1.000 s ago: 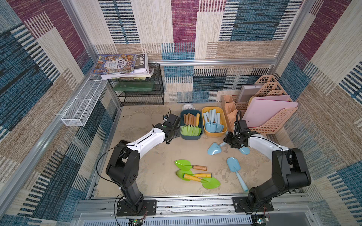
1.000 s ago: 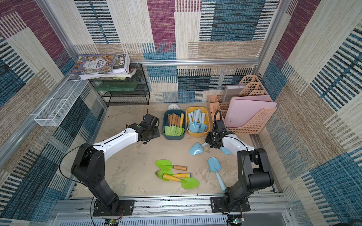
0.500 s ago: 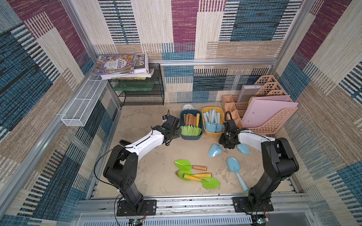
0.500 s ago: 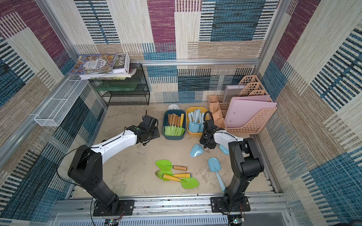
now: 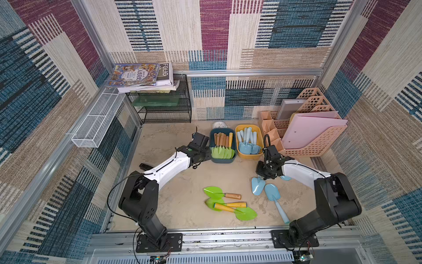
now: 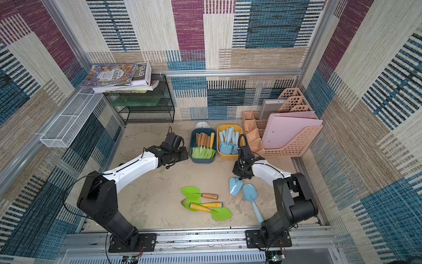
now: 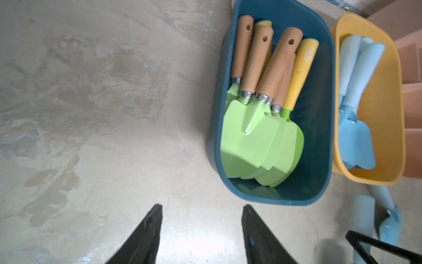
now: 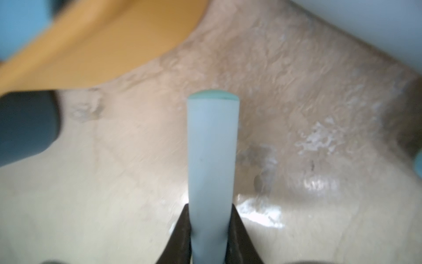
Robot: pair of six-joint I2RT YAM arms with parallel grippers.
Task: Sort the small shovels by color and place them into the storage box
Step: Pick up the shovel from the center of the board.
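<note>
The right gripper (image 8: 210,206) is clamped on the handle of a pale blue shovel (image 8: 212,148) near the yellow box (image 5: 250,157). Its blade seems to touch the tabletop (image 5: 182,187), though that is unclear. The left gripper (image 7: 201,206) stands apart and empty beside the dark blue box (image 7: 217,128) holding the boxed green shovels (image 7: 251,141). The loose green shovels (image 5: 213,192) lie on the tabletop.

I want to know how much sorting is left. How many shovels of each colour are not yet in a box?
green shovels: 3
blue shovels: 3, one with its handle in the right gripper, another mostly hidden under the right arm
Total: 6
</note>
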